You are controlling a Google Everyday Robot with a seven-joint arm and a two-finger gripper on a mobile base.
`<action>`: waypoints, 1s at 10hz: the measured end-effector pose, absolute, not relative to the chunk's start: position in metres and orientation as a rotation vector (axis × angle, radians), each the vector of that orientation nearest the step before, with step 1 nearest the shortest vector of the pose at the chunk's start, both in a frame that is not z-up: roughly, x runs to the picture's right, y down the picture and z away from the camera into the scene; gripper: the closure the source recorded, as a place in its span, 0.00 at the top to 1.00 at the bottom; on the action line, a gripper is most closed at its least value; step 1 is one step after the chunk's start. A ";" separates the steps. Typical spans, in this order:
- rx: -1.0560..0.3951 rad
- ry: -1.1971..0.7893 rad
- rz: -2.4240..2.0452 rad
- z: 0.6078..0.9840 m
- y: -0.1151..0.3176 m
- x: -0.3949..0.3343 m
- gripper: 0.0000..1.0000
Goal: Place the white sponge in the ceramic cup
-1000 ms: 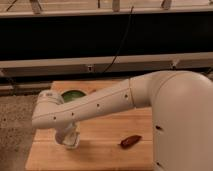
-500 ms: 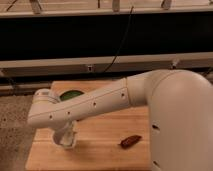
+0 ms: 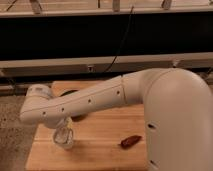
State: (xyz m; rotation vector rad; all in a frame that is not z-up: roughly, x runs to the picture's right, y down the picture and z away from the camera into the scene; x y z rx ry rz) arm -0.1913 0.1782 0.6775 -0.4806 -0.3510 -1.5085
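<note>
While the big white arm (image 3: 115,97) reaches across from the right and fills much of the view, the wooden tabletop (image 3: 100,147) shows beneath it as a pale butcher-block slab with visible grain, its near-left edge meeting a speckled grey floor (image 3: 12,135). Behind the tabletop runs a low wall or bench front: a wide dark band (image 3: 75,37) with a lighter horizontal rail (image 3: 150,61) under it, and a black cable (image 3: 125,40) hanging down across the dark band toward the rail. A small fitting sits on the rail near its middle.

At the left end of the arm, the gripper (image 3: 64,134) points down over the front-left part of the tabletop. Its fingers sit at a pale, whitish object that appears to be the ceramic cup (image 3: 65,141), held up above the wood; whether the fingers are parted or closed cannot be told. The white sponge cannot be made out as a separate thing; it may be hidden at the gripper or in the cup.

A dark rounded bowl (image 3: 75,116), mostly hidden behind the arm, sits on the back-left of the tabletop. A small reddish-brown elongated object (image 3: 131,141) lies on the wood to the right of the cup, well apart from it
</note>
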 end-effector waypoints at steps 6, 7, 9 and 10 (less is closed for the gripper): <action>-0.438 -0.413 -1.505 0.688 0.172 -0.204 0.67; -0.428 -0.423 -1.498 0.691 0.171 -0.204 0.77; -0.416 -0.434 -1.492 0.693 0.169 -0.204 0.80; -0.410 -0.442 -1.492 0.694 0.169 -0.205 0.80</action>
